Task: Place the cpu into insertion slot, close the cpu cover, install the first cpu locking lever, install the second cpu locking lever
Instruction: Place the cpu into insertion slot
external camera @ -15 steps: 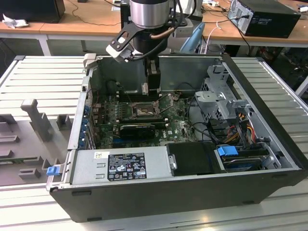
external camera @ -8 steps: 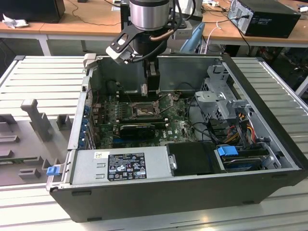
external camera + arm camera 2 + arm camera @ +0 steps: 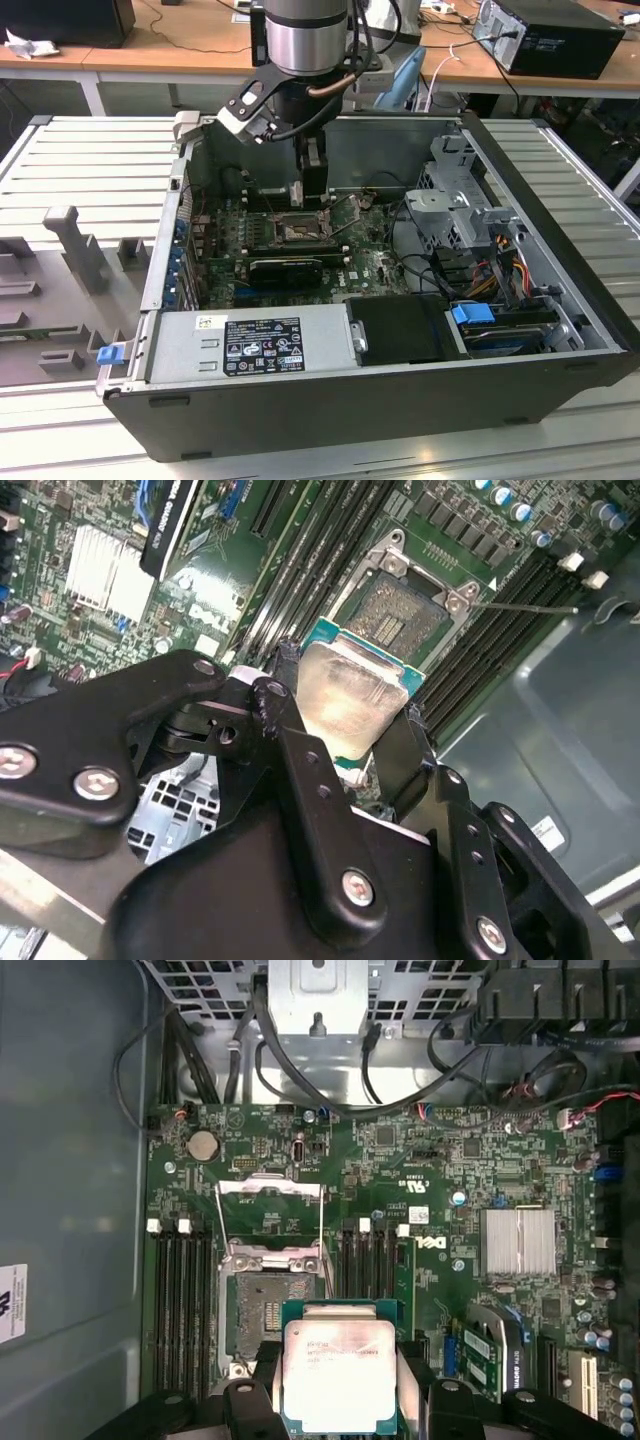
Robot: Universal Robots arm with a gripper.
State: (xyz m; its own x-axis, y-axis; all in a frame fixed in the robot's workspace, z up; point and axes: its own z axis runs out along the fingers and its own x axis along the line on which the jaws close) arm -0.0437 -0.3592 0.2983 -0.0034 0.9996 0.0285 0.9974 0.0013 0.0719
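Fingers (image 3: 285,670) on cpu (image 3: 350,695), edges partly hidden.

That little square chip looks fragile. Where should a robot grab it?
By two opposite edges, coming in from the sides, as the claw holds the chip now. It is thin, flat and square, so its straight sides give parallel surfaces and its face stays untouched.

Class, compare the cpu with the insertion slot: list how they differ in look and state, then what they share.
The cpu has a pale metal face; the insertion slot is a dark frame around a tan contact field. The cpu is gripped in the claw; the insertion slot sits empty in the green motherboard. Both are square.
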